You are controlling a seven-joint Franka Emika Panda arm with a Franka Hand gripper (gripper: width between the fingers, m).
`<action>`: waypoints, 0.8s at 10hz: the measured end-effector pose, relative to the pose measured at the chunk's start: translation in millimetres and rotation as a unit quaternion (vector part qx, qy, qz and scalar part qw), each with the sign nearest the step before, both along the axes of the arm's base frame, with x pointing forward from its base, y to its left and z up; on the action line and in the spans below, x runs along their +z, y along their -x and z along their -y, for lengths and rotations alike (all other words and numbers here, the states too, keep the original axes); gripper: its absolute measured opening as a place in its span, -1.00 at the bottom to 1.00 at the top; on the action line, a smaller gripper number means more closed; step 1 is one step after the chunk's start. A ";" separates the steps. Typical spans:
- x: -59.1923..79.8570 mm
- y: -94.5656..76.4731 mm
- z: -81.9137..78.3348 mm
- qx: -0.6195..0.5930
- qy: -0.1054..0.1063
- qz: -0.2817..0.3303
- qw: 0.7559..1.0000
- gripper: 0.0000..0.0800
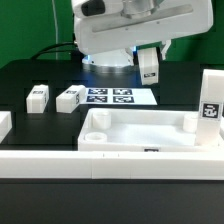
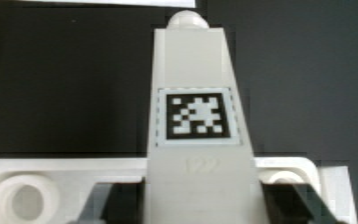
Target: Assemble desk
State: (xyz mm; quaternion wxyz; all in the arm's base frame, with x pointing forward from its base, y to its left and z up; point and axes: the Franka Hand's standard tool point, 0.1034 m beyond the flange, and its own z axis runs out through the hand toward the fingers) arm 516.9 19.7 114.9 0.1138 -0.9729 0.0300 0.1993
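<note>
Desk leg (image 1: 151, 68) hung lengthwise downward, clamped in the hand (image 1: 150, 52), over the tabletop (image 1: 30, 70) just beyond the far edge of the slab (image 1: 140, 135).

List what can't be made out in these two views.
- Wrist view: the held leg in the hand covers most of the desk top. Only one corner socket shows fully.
- Exterior view: the white part at the exterior view's left edge is cut off, so it can't be identified.
- Exterior view: the upright leg has its base hidden behind the desk top's wall.
</note>
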 end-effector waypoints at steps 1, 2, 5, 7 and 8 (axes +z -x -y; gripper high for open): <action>0.3 -2.0 3.2 -0.007 0.010 0.037 0.999 -0.27; 4.1 -3.9 6.7 -0.005 0.013 0.058 0.998 -0.27; 33.6 -34.8 23.6 -0.011 0.028 0.145 0.989 -0.27; 37.5 -47.4 29.2 -0.025 0.049 0.223 0.973 -0.27; 35.2 -46.1 31.1 -0.028 0.057 0.246 0.967 -0.27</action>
